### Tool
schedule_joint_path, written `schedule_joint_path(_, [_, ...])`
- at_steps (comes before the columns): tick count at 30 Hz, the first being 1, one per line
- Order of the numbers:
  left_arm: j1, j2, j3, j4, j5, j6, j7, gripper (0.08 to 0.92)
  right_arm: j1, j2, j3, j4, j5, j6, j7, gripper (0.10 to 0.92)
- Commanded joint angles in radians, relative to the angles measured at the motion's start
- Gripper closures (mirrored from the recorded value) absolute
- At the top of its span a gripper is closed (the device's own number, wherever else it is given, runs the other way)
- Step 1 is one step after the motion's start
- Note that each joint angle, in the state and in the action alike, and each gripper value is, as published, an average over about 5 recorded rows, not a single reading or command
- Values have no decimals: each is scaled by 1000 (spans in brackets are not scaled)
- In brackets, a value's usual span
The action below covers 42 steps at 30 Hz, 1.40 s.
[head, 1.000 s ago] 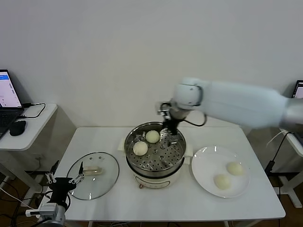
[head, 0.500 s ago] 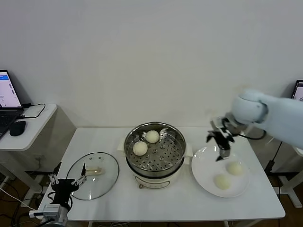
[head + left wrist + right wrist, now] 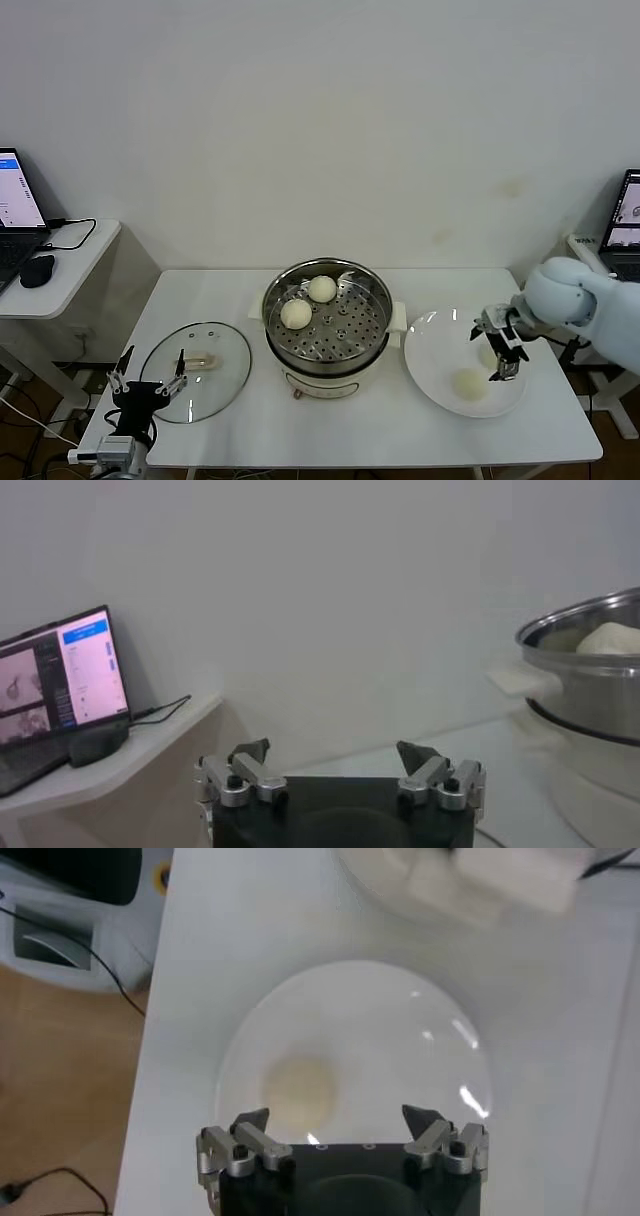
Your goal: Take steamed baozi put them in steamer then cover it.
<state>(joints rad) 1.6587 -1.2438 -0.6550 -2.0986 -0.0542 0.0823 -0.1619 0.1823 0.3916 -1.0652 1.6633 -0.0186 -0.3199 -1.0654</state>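
Note:
The steamer (image 3: pixel 326 322) stands mid-table with two steamed baozi (image 3: pixel 322 288) (image 3: pixel 296 313) on its perforated tray. Two more lie on the white plate (image 3: pixel 430 350): one sits bare (image 3: pixel 468 384), the other (image 3: pixel 487 354) is mostly hidden under my right gripper (image 3: pixel 497 352). That gripper hangs open just over the plate. In the right wrist view, one baozi (image 3: pixel 300 1088) lies ahead of the open right gripper (image 3: pixel 340 1118), nearer one finger. My left gripper (image 3: pixel 148 388) waits open and empty at the table's front left, beside the glass lid (image 3: pixel 200 368).
A side desk at the far left carries a laptop (image 3: pixel 65 670) and a mouse (image 3: pixel 95 745). The steamer's wall (image 3: pixel 590 680) rises off to the side in the left wrist view. A second laptop (image 3: pixel 625 215) stands at the right edge.
My right arm has swung from above the steamer's back rim over to the plate and come down over the farther baozi. The left gripper has hardly shifted.

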Motion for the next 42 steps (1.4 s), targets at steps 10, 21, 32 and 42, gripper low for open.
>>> schedule_joint_path(10, [6,-6,-4,2,1,-1,1,177,-375,39,267,-96,-119,-10,68,203])
schedule_joint_path(21, [3,-7,-4,5,0,-1,0,177,-429,85,308,-146,-134,-13,103,246])
schedule_joint_path(32, [6,-11,-7,3,0,-3,-1,177,-427,113,324,-149,-127,-27,116,337])
schedule_joint_path(42, [8,-14,-6,-3,0,-3,-2,177,-429,91,344,-132,-127,-23,107,472])
